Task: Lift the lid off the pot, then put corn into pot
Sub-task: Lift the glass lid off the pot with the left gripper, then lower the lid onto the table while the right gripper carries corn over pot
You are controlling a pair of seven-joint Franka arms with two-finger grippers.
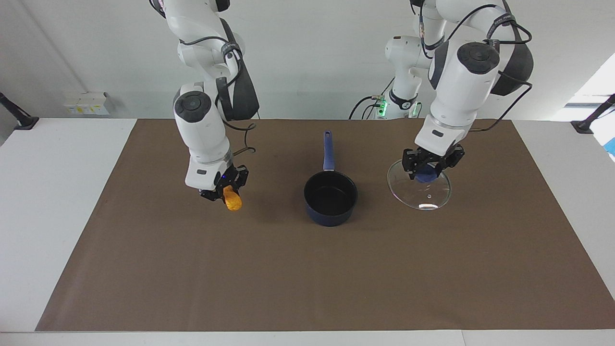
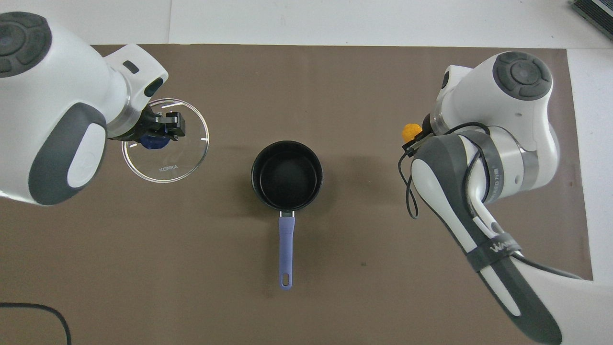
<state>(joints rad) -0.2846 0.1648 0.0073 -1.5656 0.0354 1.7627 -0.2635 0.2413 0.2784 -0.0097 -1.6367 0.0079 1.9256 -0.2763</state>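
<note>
The dark blue pot (image 1: pixel 330 198) (image 2: pixel 287 175) stands uncovered at the mat's middle, its long handle (image 2: pixel 285 254) pointing toward the robots. My left gripper (image 1: pixel 425 172) (image 2: pixel 155 139) is shut on the blue knob of the clear glass lid (image 1: pixel 425 196) (image 2: pixel 179 155). It holds the lid tilted high over the mat, beside the pot toward the left arm's end. My right gripper (image 1: pixel 225 191) is shut on the orange-yellow corn (image 1: pixel 233 202) (image 2: pixel 410 131). The corn hangs above the mat beside the pot, toward the right arm's end. In the overhead view the right wrist hides most of the corn.
A brown mat (image 1: pixel 307 278) covers the white table (image 1: pixel 57 192). White wall sockets (image 1: pixel 89 103) sit at the table's edge nearest the robots, at the right arm's end. Black clamps (image 1: pixel 19 120) (image 1: pixel 588 122) stand at both corners there.
</note>
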